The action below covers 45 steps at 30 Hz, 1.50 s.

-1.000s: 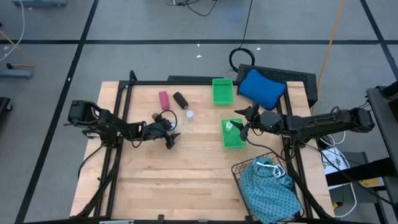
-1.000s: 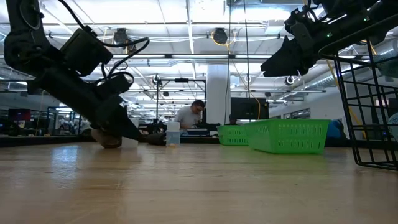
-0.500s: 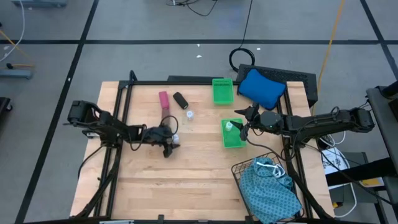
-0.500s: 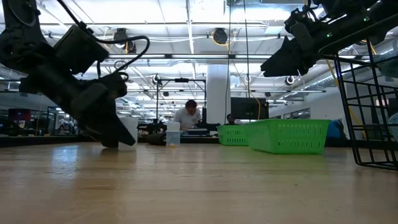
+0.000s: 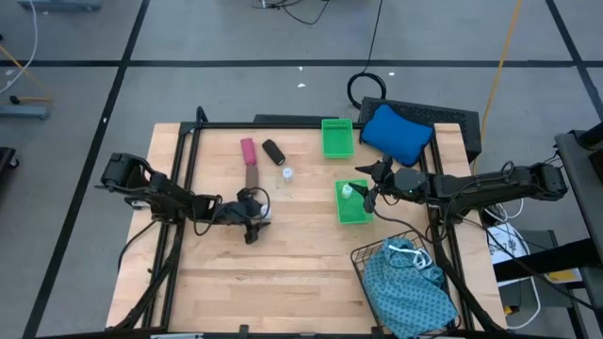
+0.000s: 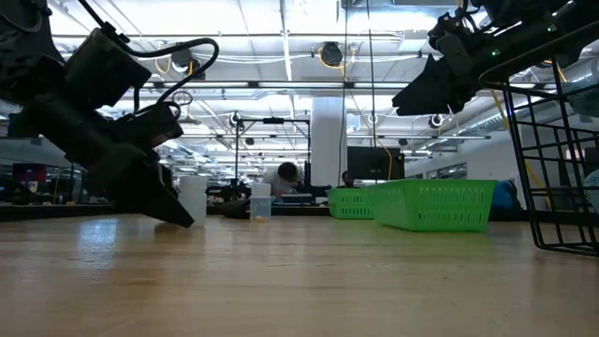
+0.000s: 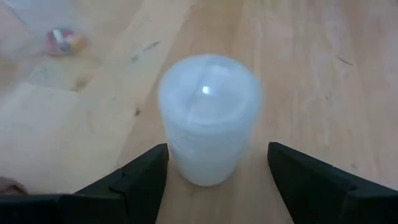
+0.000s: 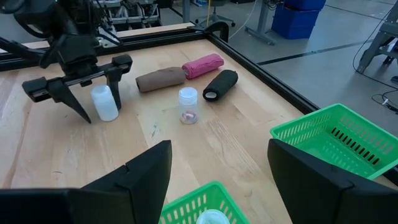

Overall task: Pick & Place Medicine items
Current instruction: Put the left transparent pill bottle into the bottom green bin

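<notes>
The left gripper (image 5: pixel 262 213) sits low on the desk (image 5: pixel 283 273) near its middle, fingers (image 7: pixel 140 177) spread wide on either side of a small white vial (image 7: pixel 208 118) that stands upright between them, apparently untouched and not yet held. A second, clear vial (image 8: pixel 188 104) stands nearby toward 12 o'clock, and beyond it lie the brown cylinder (image 8: pixel 160 79), pink cylinder (image 8: pixel 202 65) and black cylinder (image 8: pixel 220 84). The right gripper (image 5: pixel 369 193) hangs over the nearer green tray (image 5: pixel 353 215) at 3 o'clock, fingers apart and holding nothing; a white-capped vial (image 5: pixel 347 191) already lies in that tray. The likely risk is that the vial is light and round, so if one finger reaches it first it could tip or skid away, or pop out of an off-centre squeeze. Compared with a second ago, the left gripper has swung off the brown cylinder and moved toward 5 o'clock onto the white vial, while the right arm has not moved.
</notes>
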### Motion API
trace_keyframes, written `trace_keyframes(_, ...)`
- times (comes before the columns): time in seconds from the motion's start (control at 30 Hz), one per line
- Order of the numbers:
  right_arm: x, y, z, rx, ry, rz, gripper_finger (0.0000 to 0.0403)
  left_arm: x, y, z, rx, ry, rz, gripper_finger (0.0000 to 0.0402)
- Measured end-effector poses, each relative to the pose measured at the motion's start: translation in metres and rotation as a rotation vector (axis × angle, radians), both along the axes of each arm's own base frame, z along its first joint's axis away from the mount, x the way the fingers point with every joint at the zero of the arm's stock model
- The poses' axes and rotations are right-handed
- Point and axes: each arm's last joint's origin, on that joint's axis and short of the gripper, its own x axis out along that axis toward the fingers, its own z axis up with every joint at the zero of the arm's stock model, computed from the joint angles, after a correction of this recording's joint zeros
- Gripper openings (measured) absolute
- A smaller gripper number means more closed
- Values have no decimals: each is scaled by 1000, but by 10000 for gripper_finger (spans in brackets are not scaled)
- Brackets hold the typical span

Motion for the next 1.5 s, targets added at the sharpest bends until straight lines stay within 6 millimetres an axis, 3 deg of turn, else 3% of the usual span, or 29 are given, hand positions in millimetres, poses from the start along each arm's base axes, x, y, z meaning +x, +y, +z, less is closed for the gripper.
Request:
trace_keyframes(0.47,0,0,0,1,-1,0,254,1,6,2,50,-14,40,275)
trace_keyframes(0.9,0,0,0,1,-1,0,254,2,6,2,65,-16,20,160)
trace_keyframes(1.07,1,0,2,3,-19,0,254,3,7,4,38,-42,82,142)
trace_keyframes(1.2,5,1,8,9,-103,7,254,19,5,16,2,-88,121,141)
trace_keyframes(1.33,15,5,17,18,-134,69,254,45,1,33,17,16,59,141)
trace_keyframes(1.5,40,10,36,20,-41,108,254,72,-1,64,57,124,7,139)
